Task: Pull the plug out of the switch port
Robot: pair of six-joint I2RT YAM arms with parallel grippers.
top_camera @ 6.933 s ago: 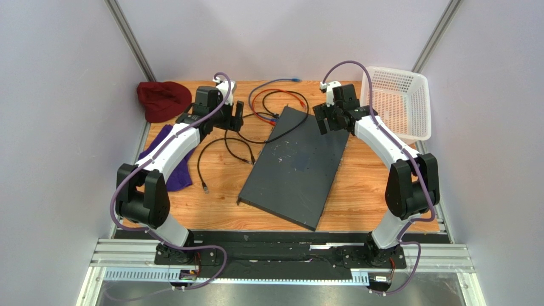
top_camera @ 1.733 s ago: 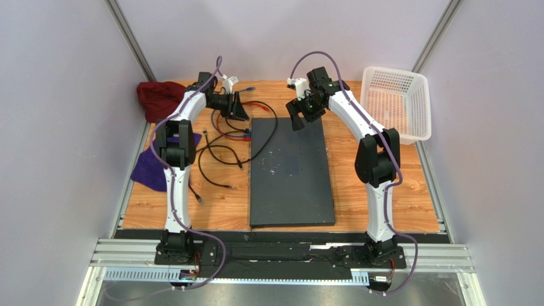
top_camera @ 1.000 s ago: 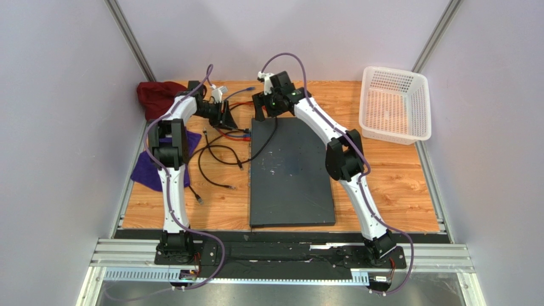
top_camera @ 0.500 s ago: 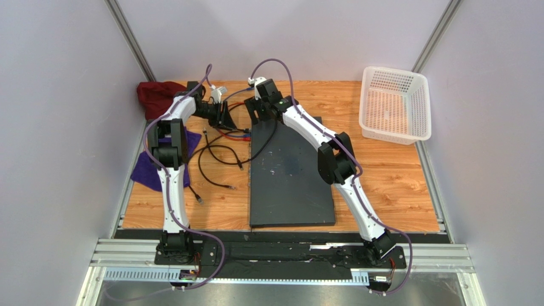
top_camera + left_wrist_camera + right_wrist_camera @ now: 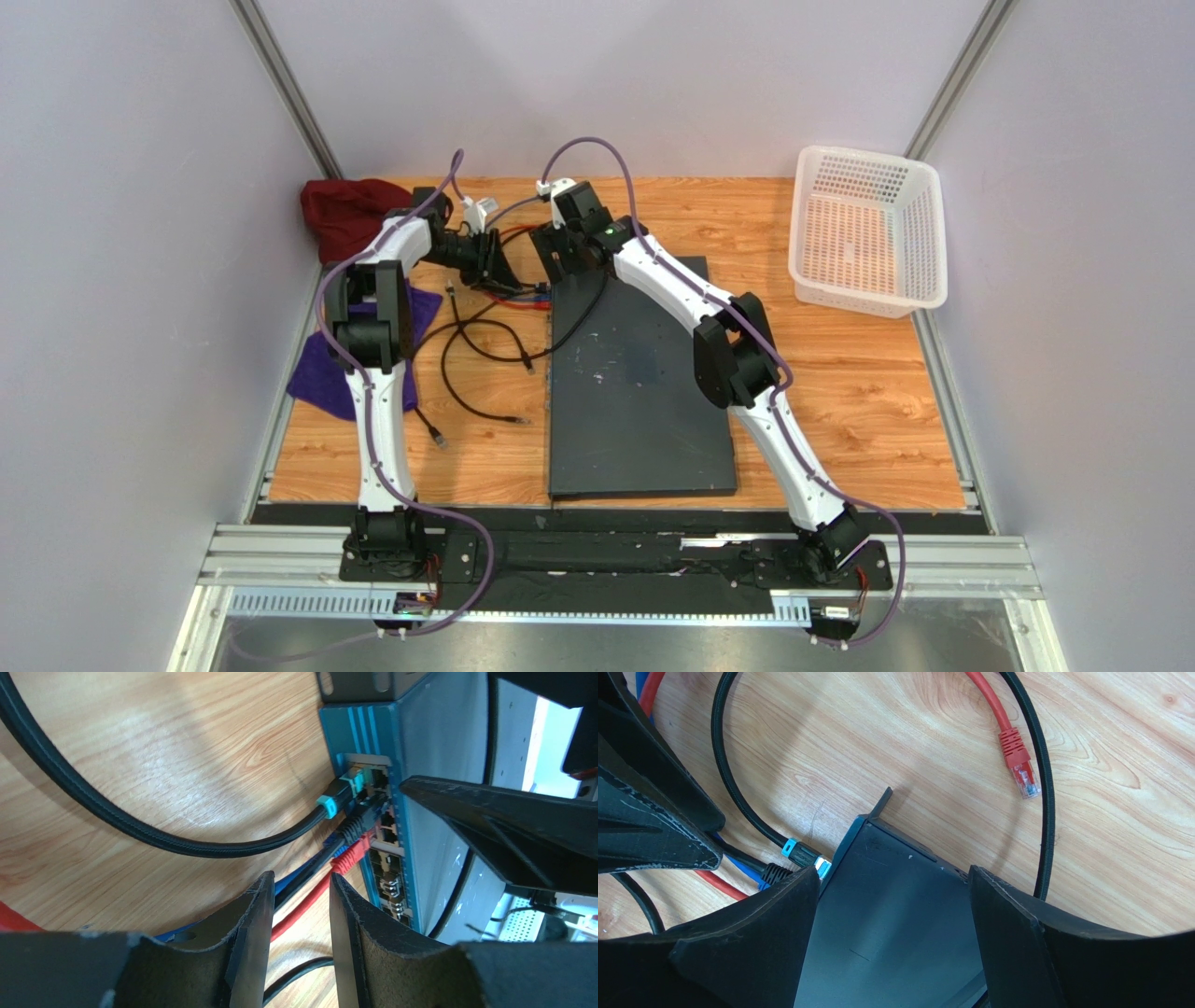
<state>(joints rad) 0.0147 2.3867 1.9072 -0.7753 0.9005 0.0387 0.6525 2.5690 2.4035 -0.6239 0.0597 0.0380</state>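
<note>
Your switch (image 5: 638, 378) lay centre-frame on the table (image 5: 842, 392), cables plugged in at its upper-left corner. Left hand (image 5: 302, 878) stood partly parted, clamping nothing, red cable (image 5: 309, 899) passing between its fingers. Right hand (image 5: 892, 875) gaped wide above that corner, empty.

The switch (image 5: 641, 378) lies mid-frame on the table (image 5: 842, 406). Cables (image 5: 484, 329) sprawl left of it, with plugs (image 5: 354, 822) seated in its upper-left edge. A crumpled cloth (image 5: 344, 217) sits upper left, with a flat cloth (image 5: 326, 375) below it. The basket (image 5: 863, 238) sits upper right.
</note>
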